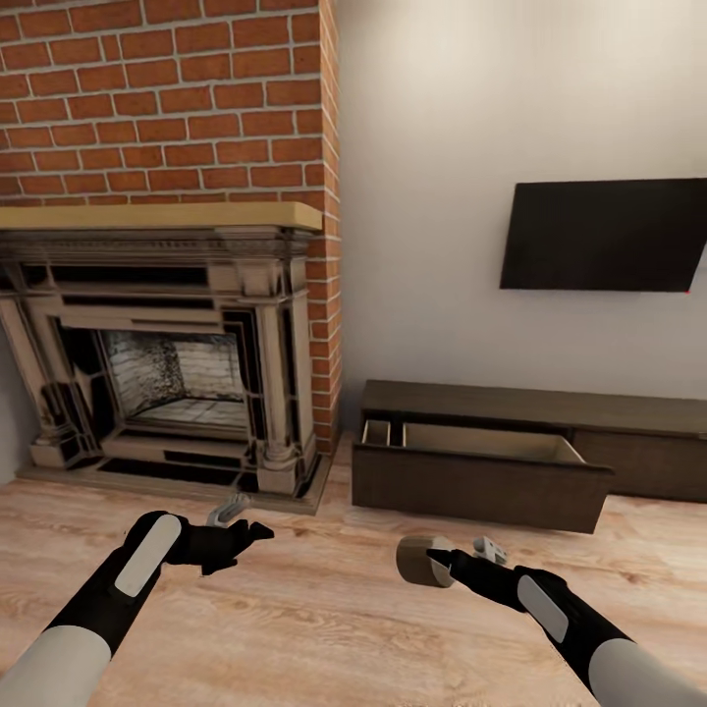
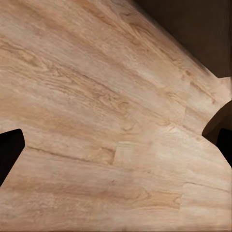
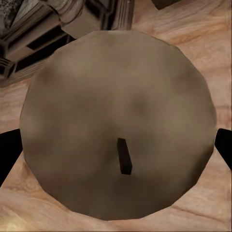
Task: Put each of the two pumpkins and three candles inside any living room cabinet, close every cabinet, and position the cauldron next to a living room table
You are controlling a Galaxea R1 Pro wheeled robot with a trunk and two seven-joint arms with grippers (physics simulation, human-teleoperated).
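Standing tall at the back is the red brick chimney point(image 1: 167, 98), with a stone-coloured fireplace point(image 1: 162, 363) under it. Beside it is a pale wall point(image 1: 471, 108) with a black television point(image 1: 604, 234) on it. The light wood floor point(image 1: 314, 619) runs in front of them all.

Under the television sits the long, low, dark brown cabinet point(image 1: 628, 417). One wide drawer point(image 1: 478, 471) is pulled out, and its pale inside shows.

Both arms reach out low over the floor. The right gripper point(image 1: 435, 561) pinches one candle point(image 1: 422, 561), a short, thick, cream-beige one, and holds it in the air, near the open drawer but well apart from it. In the right wrist view the round end of the candle point(image 3: 118, 123) faces the camera, with its small dark wick point(image 3: 124, 156), and a dark finger sits at each side of it.

The left gripper point(image 1: 239, 538) is spread apart and holds nothing. In the left wrist view its dark fingers point(image 2: 9, 150) show over bare floor point(image 2: 96, 111).
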